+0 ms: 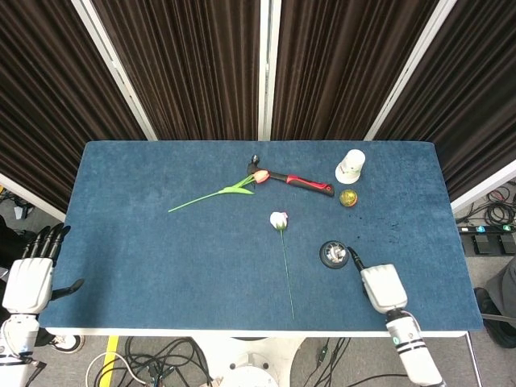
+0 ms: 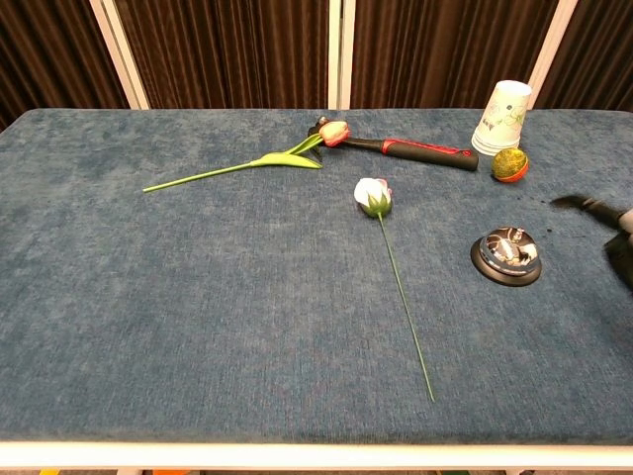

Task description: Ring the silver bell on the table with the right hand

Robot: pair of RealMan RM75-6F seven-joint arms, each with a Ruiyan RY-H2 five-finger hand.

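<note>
The silver bell [image 1: 334,255] on its black base stands on the blue table [image 1: 161,258], right of centre; in the chest view the bell [image 2: 506,255] is at the right. My right hand [image 1: 380,286] lies just right of it and nearer the front edge. One finger points at the bell and the rest look curled in. The fingertip comes close to the bell's right rim; in the chest view the right hand [image 2: 615,233] at the frame's edge is still apart from the bell. My left hand [image 1: 31,274] hangs beyond the table's left edge, fingers straight, holding nothing.
A white rose [image 1: 279,218] with a long stem lies left of the bell. Behind it are a pink tulip [image 1: 260,176], a red-and-black hammer [image 1: 305,183], a stack of paper cups [image 1: 351,166] and a yellow-green ball [image 1: 348,197].
</note>
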